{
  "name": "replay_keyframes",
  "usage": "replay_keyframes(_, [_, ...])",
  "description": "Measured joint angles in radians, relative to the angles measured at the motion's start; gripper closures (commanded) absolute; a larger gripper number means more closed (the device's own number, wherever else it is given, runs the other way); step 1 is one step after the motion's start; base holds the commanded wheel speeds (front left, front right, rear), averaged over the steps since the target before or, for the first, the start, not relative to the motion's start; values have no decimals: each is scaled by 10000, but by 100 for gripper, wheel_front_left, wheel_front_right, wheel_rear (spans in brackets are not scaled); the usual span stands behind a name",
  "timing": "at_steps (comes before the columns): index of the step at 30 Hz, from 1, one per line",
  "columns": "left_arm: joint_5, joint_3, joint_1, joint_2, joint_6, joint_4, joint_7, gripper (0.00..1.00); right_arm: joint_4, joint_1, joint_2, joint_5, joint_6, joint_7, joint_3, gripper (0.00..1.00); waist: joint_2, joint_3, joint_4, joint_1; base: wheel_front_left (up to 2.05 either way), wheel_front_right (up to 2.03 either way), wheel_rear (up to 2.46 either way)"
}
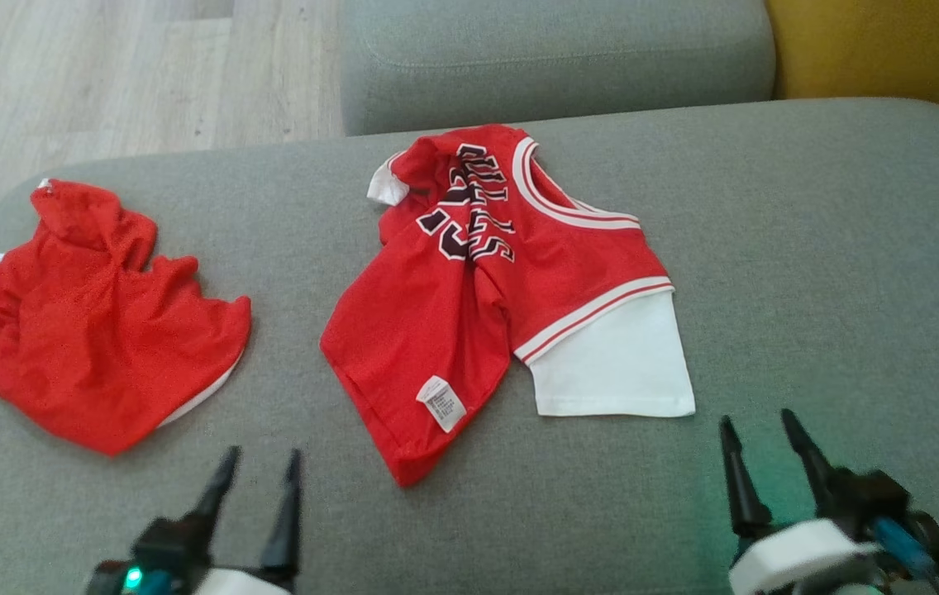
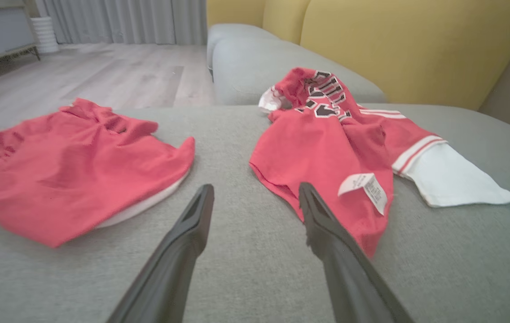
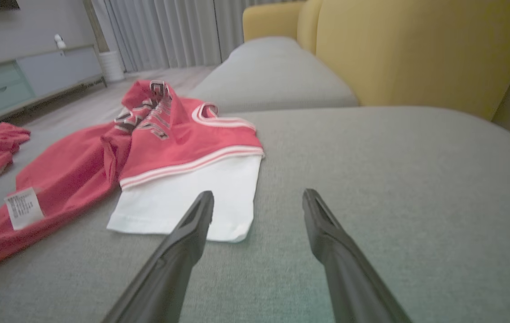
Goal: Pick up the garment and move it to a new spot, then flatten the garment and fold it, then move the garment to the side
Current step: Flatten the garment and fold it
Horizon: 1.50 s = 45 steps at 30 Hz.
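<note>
Pincers first: the left gripper (image 1: 264, 453) and the right gripper (image 1: 756, 418) both hang at the near edge, jaws spread wide, nothing in either one and no cloth touched.

Straight out between them lies the red mesh jersey with black lettering and white trim (image 1: 436, 330), rumpled on the grey fabric sofa seat (image 1: 833, 273). Its body is twisted over on itself. The hem corner points near, with the white care label (image 1: 441, 403) flipped outward. The plain white sleeve (image 1: 614, 372) lies flat on the right, just beyond the right gripper. Far left, well apart from the jersey, sits a second crumpled red garment (image 1: 97, 330), close to the seat's left edge with the pale wooden floor (image 1: 106, 74) past it.

My guess is nothing's started yet, and the jersey is the target since it's centred.

Stuff that could bite:
- Two red things, so going for the wrong one is easy.
- Pinching only the top layer of that twist would bring it up bunched and make flattening harder.
- Skinny fingers on a soft cushion could dig into the upholstery or slip off the mesh.
- Lifting by the sleeve alone would leave it dangling lopsided.
- Setting it down too far left risks it sliding onto the floor.
</note>
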Motion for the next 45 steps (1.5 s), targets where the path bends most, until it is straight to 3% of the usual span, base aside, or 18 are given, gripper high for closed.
replay_keyframes(6, [56, -934, -716, -36, -261, 1239, 148, 0, 1267, -1389, 2, -299, 0, 1695, 211, 0, 0, 225, -33, 0, 0, 0, 0])
replay_keyframes(13, [-82, -1852, -1910, -48, -523, 2040, 1549, 0, 2401, -3009, -13, -322, 0, 4259, 313, 0, 0, 619, 55, 0, 0, 0, 0])
replay_keyframes(17, [-345, -2249, -2320, -65, -604, 2215, 2224, 0, 2798, -3237, -15, -316, 0, 5049, 339, 0, 0, 751, 178, 0, 0, 0, 0])
replay_keyframes(27, [-1091, -2892, -2535, -73, -688, 2339, 2963, 0, 2892, -3263, -25, 119, 0, 5250, 752, 0, 0, 854, 46, 0, 0, 0, 0])
replay_keyframes(40, [-1085, -3124, -3186, 6, -686, 2807, 2932, 0, 2777, -3587, -31, 316, 0, 5147, 999, 0, 0, 1310, -138, 0, 0, 0, 0])
replay_keyframes(41, [-1116, -3166, -3201, 6, -686, 2838, 2932, 20, 2777, -3627, -35, 339, 0, 5147, 1026, 0, 0, 1327, -133, 0, 0, 0, 0])
replay_keyframes(42, [-1181, -3198, -3201, -4, -686, 2880, 2932, 51, 2778, -3636, -35, 383, 0, 5147, 1047, 0, 0, 1343, -127, 0, 0, 0, 0])
replay_keyframes(43, [-1204, -3218, -3202, -6, -686, 2940, 2932, 51, 2778, -3636, -38, 382, 0, 5145, 1057, 0, 0, 1355, -120, 0, 0, 0, 0])
replay_keyframes(45, [-1248, -3250, -3204, -4, -686, 3049, 2855, 75, 2796, -3645, -48, 385, 0, 5133, 1078, 0, 0, 1372, -100, 0, 0, 0, 0])
